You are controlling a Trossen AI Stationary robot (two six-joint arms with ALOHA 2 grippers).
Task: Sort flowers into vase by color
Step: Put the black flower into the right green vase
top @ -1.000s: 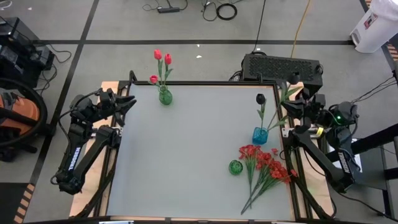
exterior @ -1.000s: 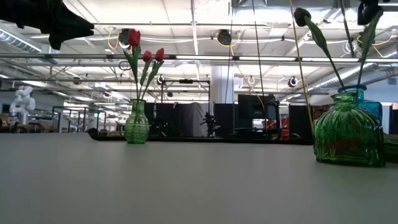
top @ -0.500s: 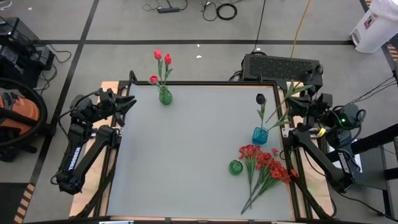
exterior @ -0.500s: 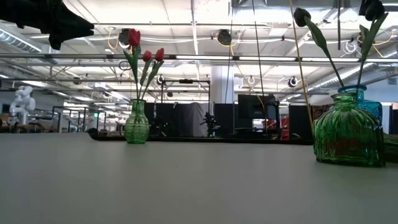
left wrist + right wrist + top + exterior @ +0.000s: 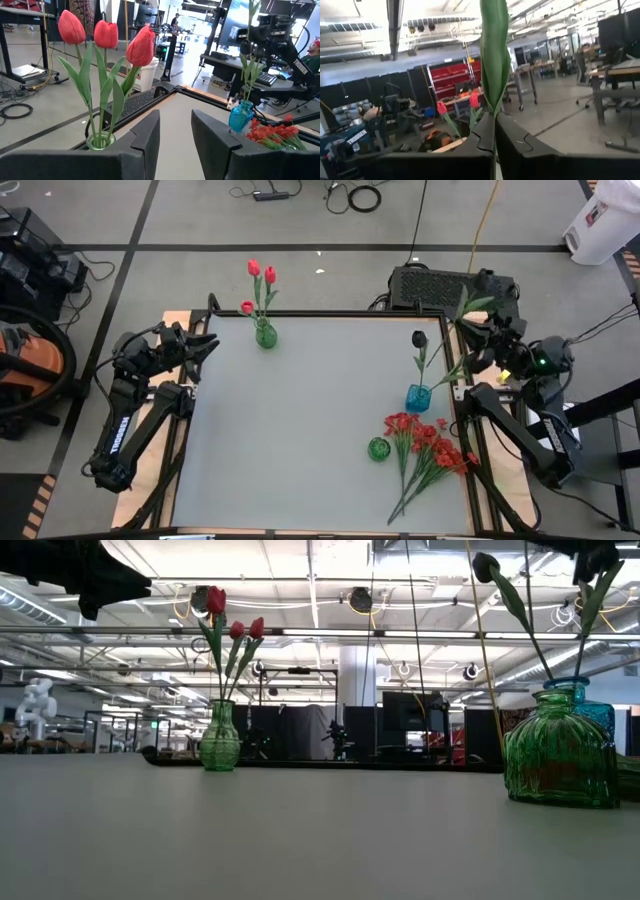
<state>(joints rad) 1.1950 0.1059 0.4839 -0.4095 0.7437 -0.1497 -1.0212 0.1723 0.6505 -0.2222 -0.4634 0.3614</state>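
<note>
Three red tulips (image 5: pixel 258 280) stand in a green vase (image 5: pixel 265 335) at the far left. One black tulip (image 5: pixel 419 338) stands in the blue vase (image 5: pixel 418 397) at the right. A bunch of red blossoms (image 5: pixel 425 442) lies flat on the table beside a small green vase (image 5: pixel 378 448). My right gripper (image 5: pixel 488 348), off the right edge, is shut on a second dark-budded tulip (image 5: pixel 598 555). Its stem slants down toward the blue vase's mouth; whether it is inside I cannot tell. My left gripper (image 5: pixel 175 135) waits open at the far left corner, facing the red tulips. My right gripper pinches the tulip's green stem (image 5: pixel 494 114) between its two fingers, where a long leaf (image 5: pixel 495 60) rises from it. The fingers come roughly level from the table's right side and lie across the stem. The flower is slanted, with its bud above the fingers.
A black box (image 5: pixel 452 285) sits beyond the far right corner. The middle and left of the tabletop (image 5: pixel 300 430) are bare. The small green vase (image 5: pixel 560 750) stands near the low camera and hides most of the blue vase.
My right gripper has turned and tipped upward, staying shut on the tulip. The flower's upper leaf and bud have swung toward the far edge and slightly up, while its lower end stays near the blue vase.
</note>
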